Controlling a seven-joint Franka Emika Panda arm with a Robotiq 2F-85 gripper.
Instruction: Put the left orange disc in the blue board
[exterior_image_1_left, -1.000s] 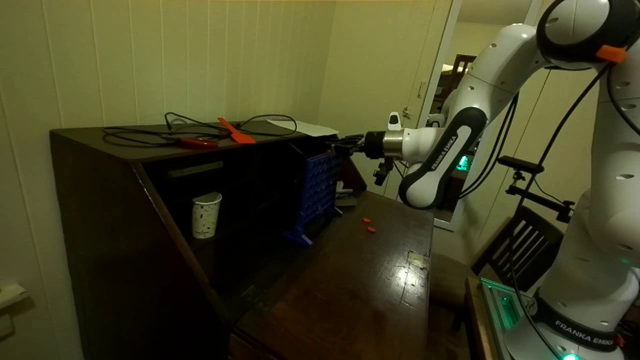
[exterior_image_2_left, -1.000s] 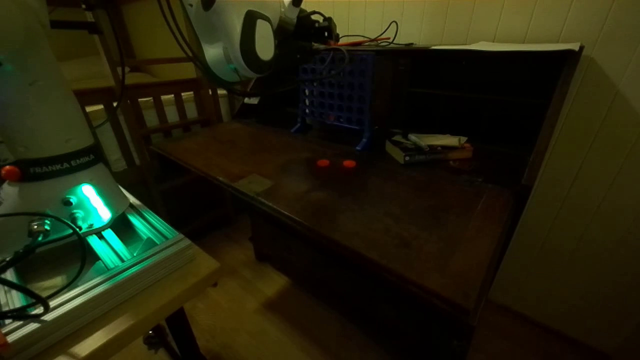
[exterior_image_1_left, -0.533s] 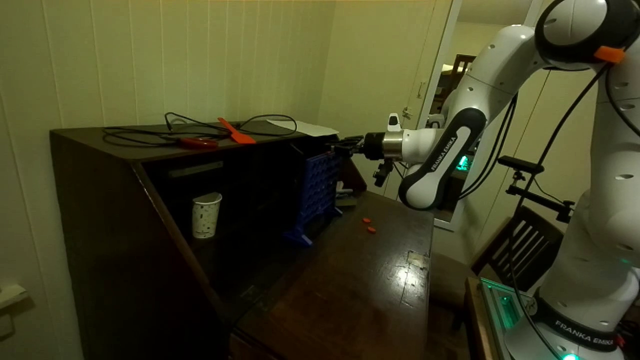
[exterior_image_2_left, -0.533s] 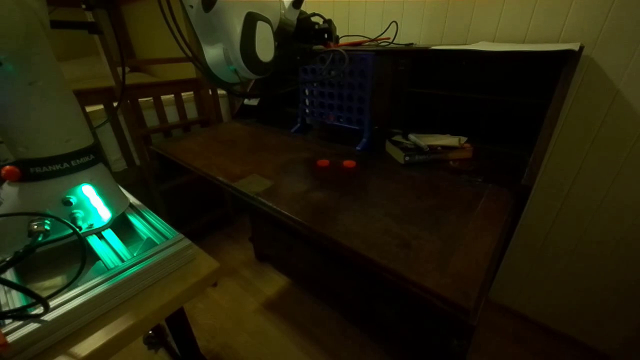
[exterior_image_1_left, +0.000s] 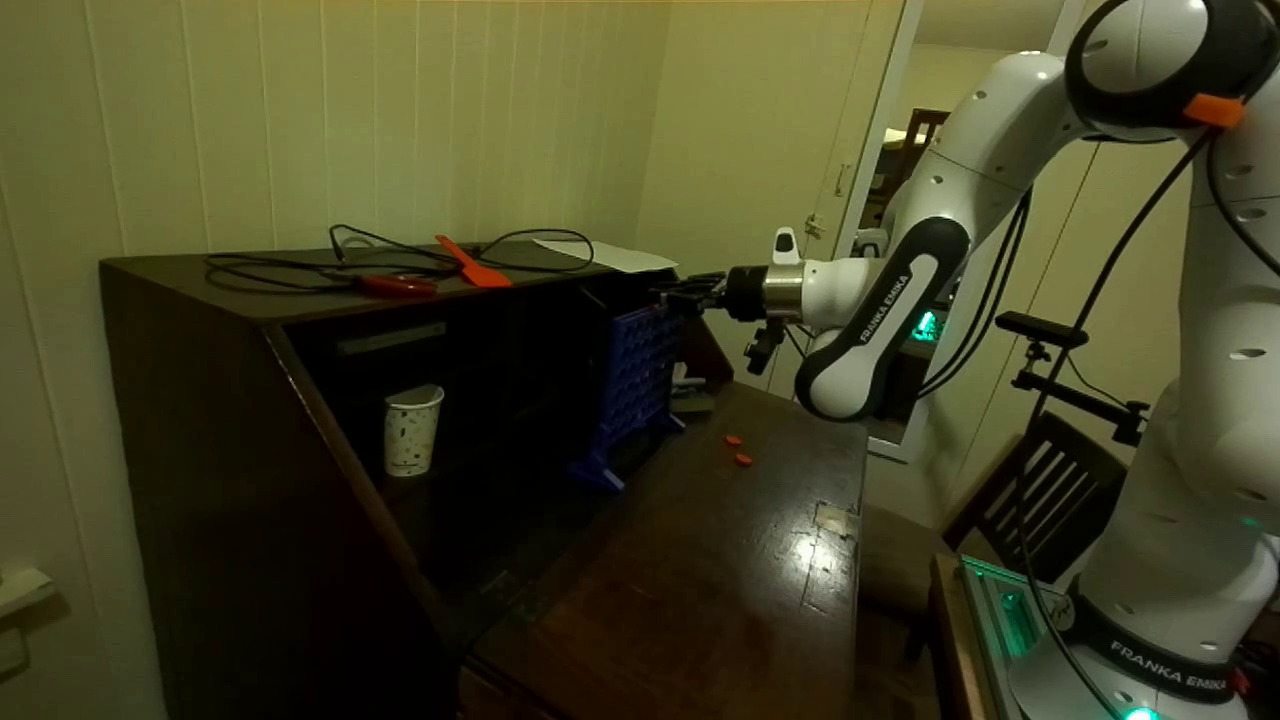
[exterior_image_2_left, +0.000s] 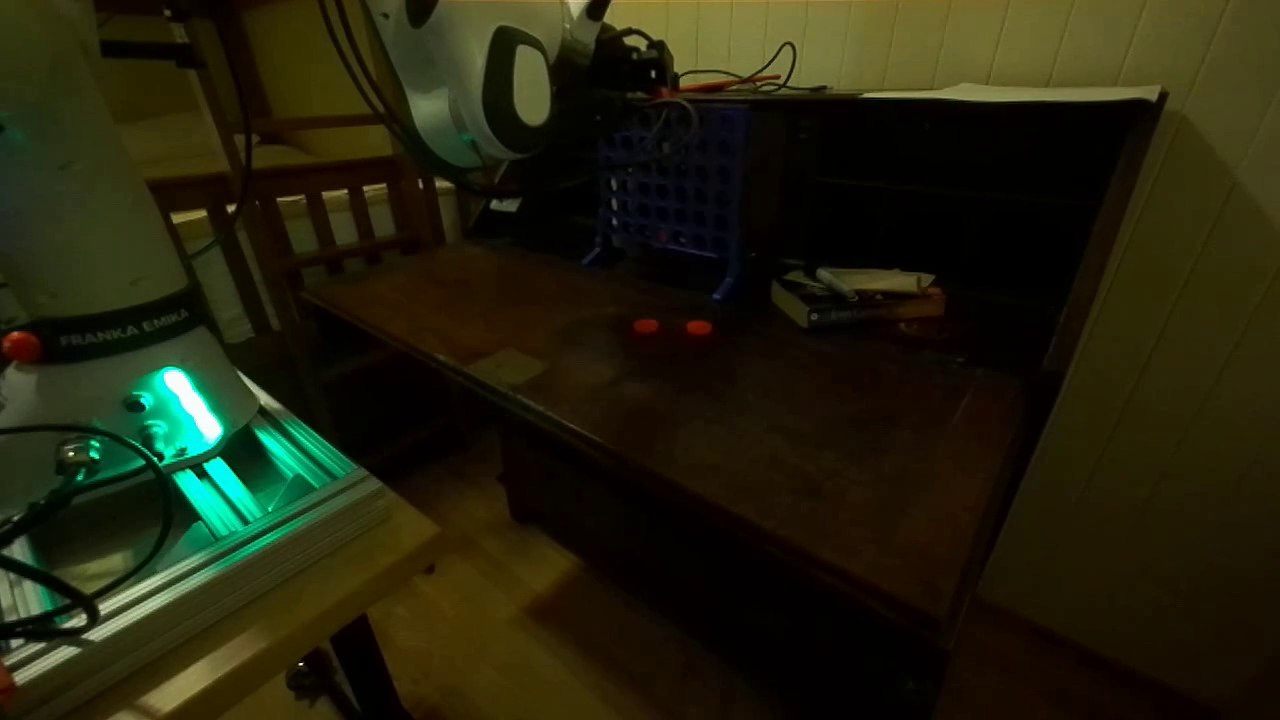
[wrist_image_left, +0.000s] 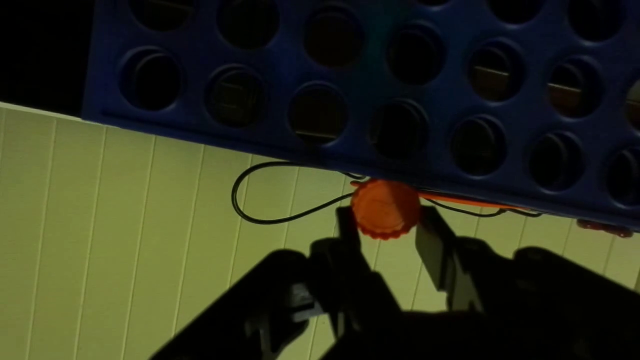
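Nudged my black two-finger tool (wrist_image_left: 387, 219) slightly since last look; it pinched ridge-edged round orange disc (wrist_image_left: 384, 209) near top edge of upright blue plastic board (wrist_image_left: 367, 80).

In the wrist view, we see the blue board (wrist_image_left: 362, 87) cut off at twelve and three o'clock, the blurred gripper (wrist_image_left: 386, 215) at six. We cannot tell whether the orange disc (wrist_image_left: 385, 207) touches the board. In an exterior view, the book (exterior_image_2_left: 860, 311) at four o'clock from the board bears lettering too small to read.
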